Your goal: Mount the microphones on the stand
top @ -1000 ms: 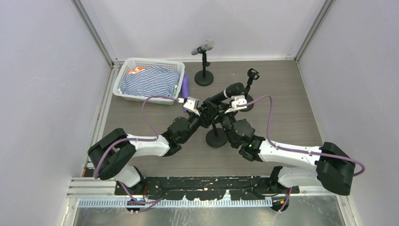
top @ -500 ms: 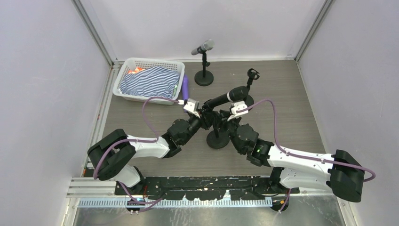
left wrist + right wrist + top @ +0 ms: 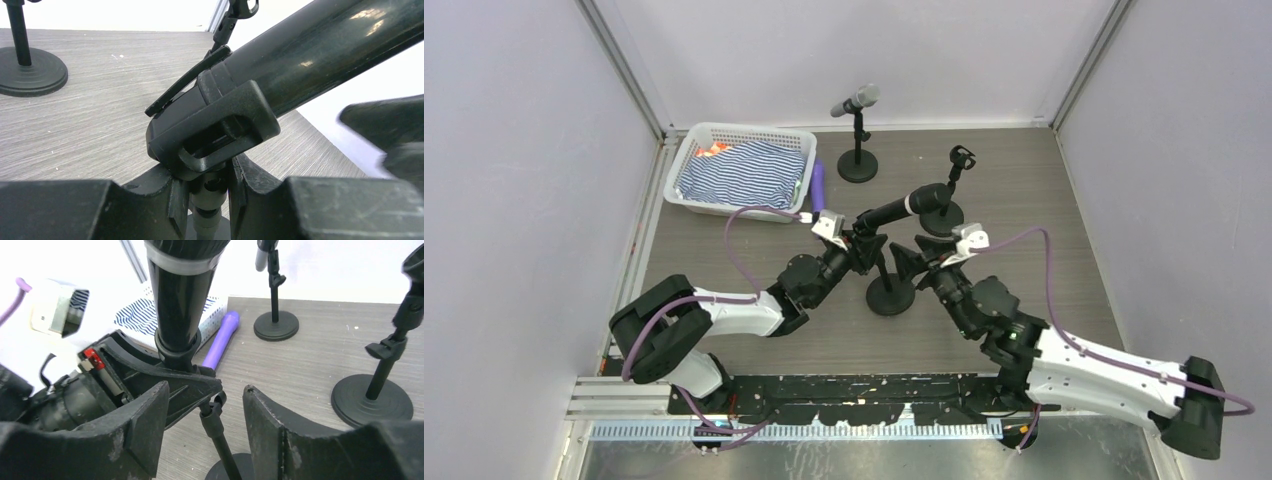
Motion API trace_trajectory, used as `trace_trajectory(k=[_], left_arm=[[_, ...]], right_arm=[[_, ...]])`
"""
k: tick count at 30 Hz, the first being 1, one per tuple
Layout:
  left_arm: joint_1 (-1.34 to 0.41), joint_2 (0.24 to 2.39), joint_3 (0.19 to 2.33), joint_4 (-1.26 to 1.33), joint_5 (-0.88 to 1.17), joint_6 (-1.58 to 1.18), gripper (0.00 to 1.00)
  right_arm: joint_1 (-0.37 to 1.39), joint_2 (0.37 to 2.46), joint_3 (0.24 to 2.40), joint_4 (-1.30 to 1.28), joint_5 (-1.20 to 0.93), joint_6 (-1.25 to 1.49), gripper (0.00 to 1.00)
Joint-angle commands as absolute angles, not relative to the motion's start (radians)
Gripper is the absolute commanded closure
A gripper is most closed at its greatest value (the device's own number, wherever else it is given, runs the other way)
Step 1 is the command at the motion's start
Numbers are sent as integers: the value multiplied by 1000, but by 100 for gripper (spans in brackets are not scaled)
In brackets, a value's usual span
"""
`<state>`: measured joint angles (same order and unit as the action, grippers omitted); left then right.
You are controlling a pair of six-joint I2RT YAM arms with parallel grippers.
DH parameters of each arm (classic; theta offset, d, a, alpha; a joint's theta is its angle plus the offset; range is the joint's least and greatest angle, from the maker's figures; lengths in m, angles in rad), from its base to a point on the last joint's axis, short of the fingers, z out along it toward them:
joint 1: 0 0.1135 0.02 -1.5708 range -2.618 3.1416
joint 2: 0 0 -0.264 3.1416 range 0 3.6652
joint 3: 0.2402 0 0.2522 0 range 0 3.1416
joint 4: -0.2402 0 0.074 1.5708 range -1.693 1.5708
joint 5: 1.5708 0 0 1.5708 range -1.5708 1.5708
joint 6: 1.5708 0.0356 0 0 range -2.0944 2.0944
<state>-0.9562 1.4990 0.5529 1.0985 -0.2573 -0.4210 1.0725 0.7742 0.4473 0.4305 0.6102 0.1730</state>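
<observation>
On the grey tabletop (image 3: 1044, 200), the left hand (image 3: 861, 243) squeezed the middle stand (image 3: 890, 295) to steady the black microphone (image 3: 904, 205), while the right hand (image 3: 911, 258) had its fingers (image 3: 145, 430) apart.

A basket (image 3: 686, 160) is set at the back left of the worktop (image 3: 1044, 230), with a cloth (image 3: 744, 172) laid in it. A loose mic (image 3: 818, 187) is laid just right of the basket. Right of that, the rear stand (image 3: 857, 165) is topped by the rear mic (image 3: 855, 101). The right stand (image 3: 946, 222) is set nearer and further right. In front, the middle stand (image 3: 890, 295) has the middle mic (image 3: 904, 205) clipped on at a tilt. Its neck is clasped from the left by the left claw (image 3: 856, 243), and the right claw (image 3: 914, 257) is held just right of it.
</observation>
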Motion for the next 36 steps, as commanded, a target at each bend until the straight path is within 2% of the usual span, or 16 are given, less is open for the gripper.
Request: trace_trajectory(k=[1, 6, 10, 14, 20, 27, 33, 36], left_arm=[[-960, 1440, 561, 1242, -258, -426, 100], [-960, 1443, 563, 1232, -239, -410, 100], [-960, 1449, 571, 1220, -207, -401, 100], [-960, 1462, 582, 1217, -168, -397, 100], [-960, 1476, 595, 1211, -117, -394, 100], [-960, 1483, 597, 1194, -60, -387, 100], [-960, 1475, 584, 1183, -43, -379, 100], [-961, 1474, 582, 1177, -33, -375, 100]], right_arm=[[1077, 609, 489, 258, 563, 142, 37], [1077, 450, 628, -56, 537, 147, 26], [1077, 410, 819, -293, 525, 167, 18], [1077, 479, 1068, -581, 568, 262, 16], [1078, 691, 1421, -915, 661, 383, 13], [1076, 914, 1647, -1031, 573, 439, 12], [1050, 1015, 1707, -1063, 565, 440, 12], [983, 1043, 1713, -1073, 479, 441, 12]])
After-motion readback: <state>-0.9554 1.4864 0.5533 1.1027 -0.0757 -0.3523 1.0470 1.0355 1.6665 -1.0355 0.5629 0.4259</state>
